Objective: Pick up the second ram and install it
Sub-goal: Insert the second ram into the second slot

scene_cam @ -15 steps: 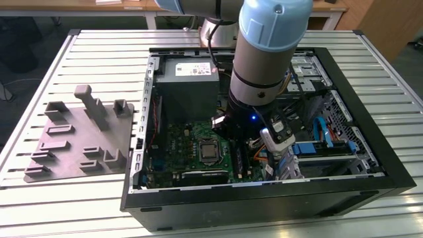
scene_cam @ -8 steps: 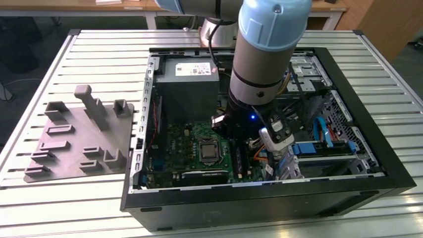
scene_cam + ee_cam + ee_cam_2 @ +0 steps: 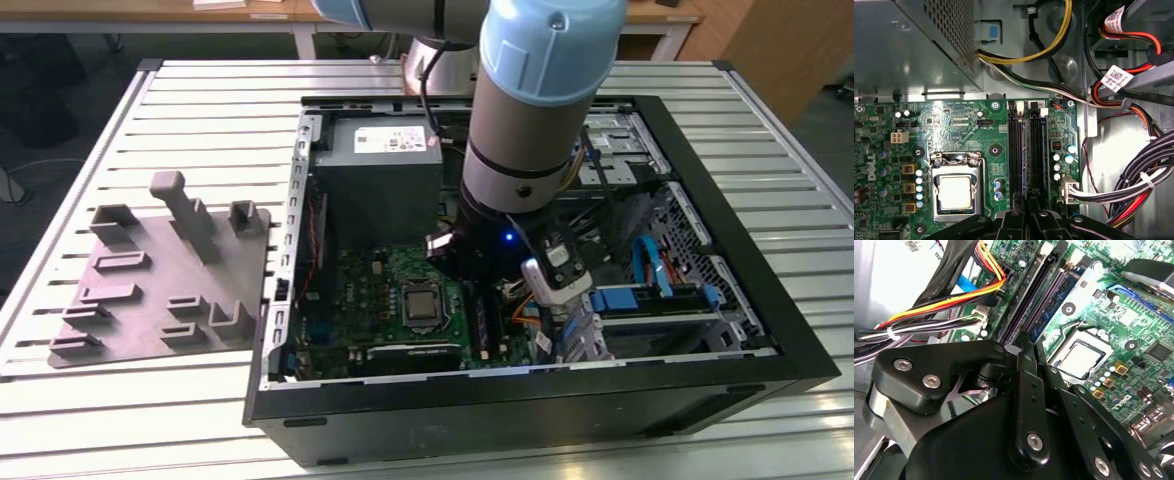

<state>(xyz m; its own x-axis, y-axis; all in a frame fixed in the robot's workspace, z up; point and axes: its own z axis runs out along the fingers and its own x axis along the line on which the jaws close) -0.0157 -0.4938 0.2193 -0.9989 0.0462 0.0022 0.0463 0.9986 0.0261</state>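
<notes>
Arm is down inside the PC case (image 3: 534, 385), with the gripper (image 3: 1027, 220) hanging over the motherboard just beside the CPU socket (image 3: 955, 192), on the side where the memory slots (image 3: 1016, 160) run. In the 2nd wrist view the gripper (image 3: 1026, 345) sits right at the near end of those slots (image 3: 1029, 295), w/ the CPU socket (image 3: 1081, 357) close alongside. Claw state: shut. Its own black linkage covers the tips in both wrist views, so whether it has hold of anything isn't readable. Best guess for the second ram (image 3: 1025, 160) is the thin dark-bluish strip seen edge-on between the two black slots, next to the CPU socket. Can't confirm whether it's seated, hovering or clamped. Key relation: the strip's long axis runs parallel to the slots and along the socket's side, and the claw's centre line falls on that same line, i.e. straight over the slot row, not off to one side. The grey fixture plate (image 3: 160, 290) lies outside the case, well apart from the CPU socket (image 3: 422, 305) and towards the exterior view's left. The cable bundle (image 3: 1134, 190) sits beyond the slots, on the side away from the socket, apart from the claw.
</notes>
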